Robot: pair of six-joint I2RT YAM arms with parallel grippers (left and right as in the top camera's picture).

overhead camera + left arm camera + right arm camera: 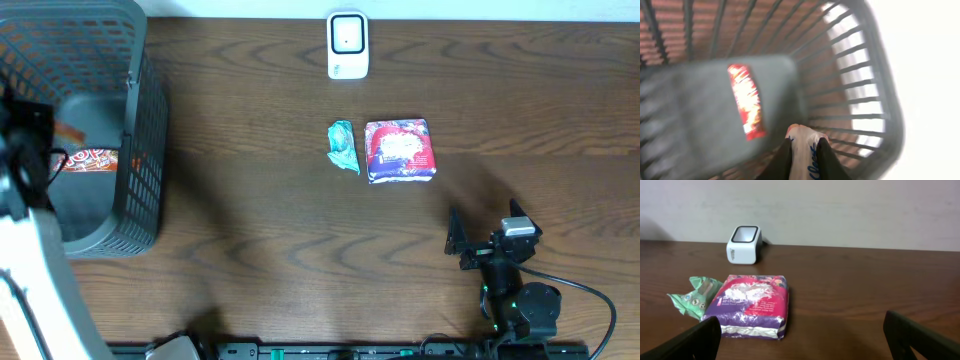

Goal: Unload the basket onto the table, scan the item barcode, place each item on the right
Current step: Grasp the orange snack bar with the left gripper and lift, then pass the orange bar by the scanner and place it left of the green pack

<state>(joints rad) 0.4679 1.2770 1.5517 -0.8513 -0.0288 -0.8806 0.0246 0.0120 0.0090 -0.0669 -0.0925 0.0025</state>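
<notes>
At nine o'clock, inside the basket [875, 95], the left gripper [802, 152] pinches a white packet [801, 137], likely soft and light, by its edge; right gripper [805, 337] gapes wide.

One basket [138, 120], one scanner [347, 45], three packets [401, 150], one white pouch [803, 150].

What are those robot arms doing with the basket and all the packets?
The left gripper is over the basket, shut on a white packet with blue writing. A red packet lies on the basket's floor. The right gripper sits open near the front of the table, holding nothing. A green packet and a purple packet lie in the middle, with the white scanner beyond them.
</notes>
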